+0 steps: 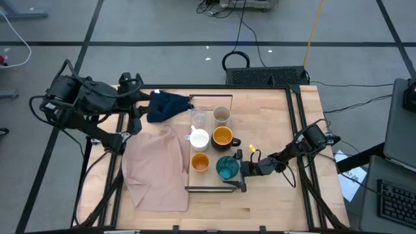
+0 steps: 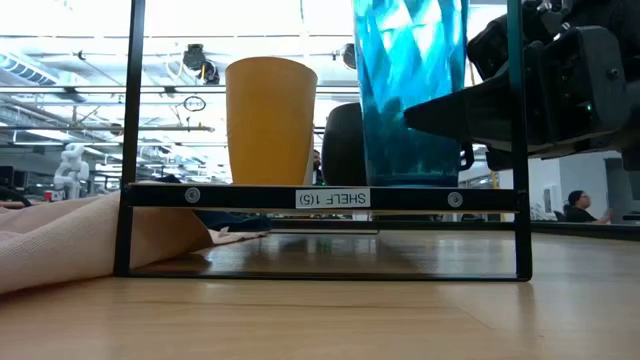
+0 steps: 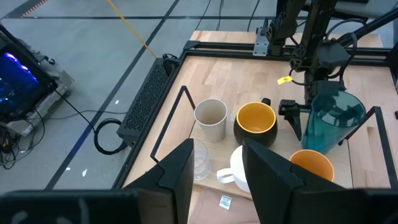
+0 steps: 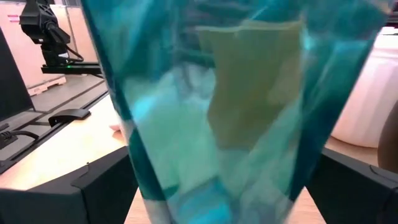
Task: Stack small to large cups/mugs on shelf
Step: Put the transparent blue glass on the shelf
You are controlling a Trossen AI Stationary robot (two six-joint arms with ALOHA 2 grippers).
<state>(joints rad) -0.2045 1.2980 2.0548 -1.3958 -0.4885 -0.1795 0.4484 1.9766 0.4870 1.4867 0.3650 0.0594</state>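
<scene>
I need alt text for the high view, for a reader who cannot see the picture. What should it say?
Seen from above, the right end effector stands open around the teal tumbler at one end of the wooden shelf, where five other cups stand in two rows. A beige cloth lies beside the shelf, and the left end effector waits at the table's far left corner.

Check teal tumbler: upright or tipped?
Upright: teal tumbler stands on the shelf, mouth up, between the right gripper's open jaws.

A translucent, glossy teal ribbed tumbler and a clear glass cup stand on the pale, smooth-grained wooden shelf plank with thin matt black metal frame, beside a soft, matt, creased beige cloth.
</scene>
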